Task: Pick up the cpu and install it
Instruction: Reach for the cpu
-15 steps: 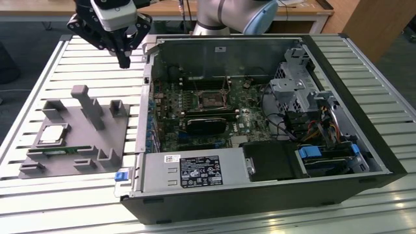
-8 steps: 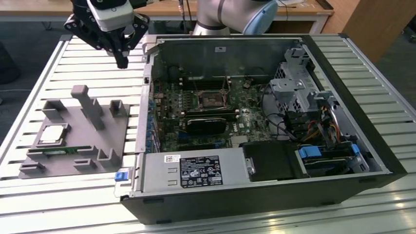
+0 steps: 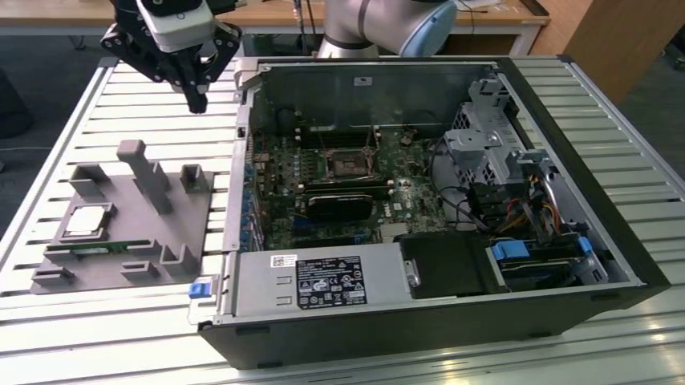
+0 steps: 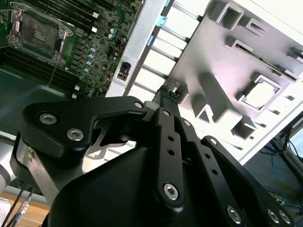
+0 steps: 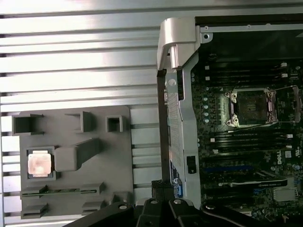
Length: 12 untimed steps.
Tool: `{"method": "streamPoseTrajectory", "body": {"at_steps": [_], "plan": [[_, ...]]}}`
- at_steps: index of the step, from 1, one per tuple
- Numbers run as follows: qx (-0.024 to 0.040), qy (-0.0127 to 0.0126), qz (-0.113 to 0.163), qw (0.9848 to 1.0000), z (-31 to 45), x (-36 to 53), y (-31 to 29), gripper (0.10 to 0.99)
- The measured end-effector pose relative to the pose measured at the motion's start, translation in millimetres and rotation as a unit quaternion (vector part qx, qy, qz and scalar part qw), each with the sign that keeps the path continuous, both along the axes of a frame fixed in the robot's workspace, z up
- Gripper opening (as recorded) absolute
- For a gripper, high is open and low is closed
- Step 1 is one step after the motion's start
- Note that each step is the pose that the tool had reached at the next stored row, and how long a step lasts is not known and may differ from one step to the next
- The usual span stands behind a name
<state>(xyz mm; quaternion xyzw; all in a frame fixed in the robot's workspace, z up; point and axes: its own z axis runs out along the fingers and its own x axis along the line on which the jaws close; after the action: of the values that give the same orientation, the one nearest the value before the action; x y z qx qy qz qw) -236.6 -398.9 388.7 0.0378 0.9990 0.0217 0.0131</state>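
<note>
The cpu (image 3: 88, 220), a small square chip with a shiny top, lies in a pocket of the grey fixture (image 3: 144, 241) on the slatted table, at the exterior view's left. Both wrist views show the cpu (image 4: 260, 94) (image 5: 39, 163) lying in that pocket. My gripper (image 3: 196, 103) hangs above the table beyond the fixture, beside the computer case's corner and well apart from the cpu. Its fingertips (image 4: 168, 92) are pressed together with nothing between them. The bare socket (image 3: 348, 163) (image 5: 250, 106) (image 4: 40, 33) sits on the motherboard inside the case.
The open computer case (image 3: 557, 265) lies on its side and takes up the exterior view's right, with a black heatsink block (image 3: 342, 204), drive cage and cables inside. A green memory stick (image 3: 91, 249) (image 5: 52, 190) rests in the fixture near the cpu. A tall grey post (image 3: 144, 172) rises from the fixture.
</note>
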Motion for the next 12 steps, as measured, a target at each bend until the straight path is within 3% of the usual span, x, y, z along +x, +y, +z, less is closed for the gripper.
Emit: {"method": "streamPoseTrajectory", "body": {"at_steps": [12], "plan": [[0.0000, 0.0000, 0.000, 1.0000, -0.5, -7.0, 0.0, 0.106]]}}
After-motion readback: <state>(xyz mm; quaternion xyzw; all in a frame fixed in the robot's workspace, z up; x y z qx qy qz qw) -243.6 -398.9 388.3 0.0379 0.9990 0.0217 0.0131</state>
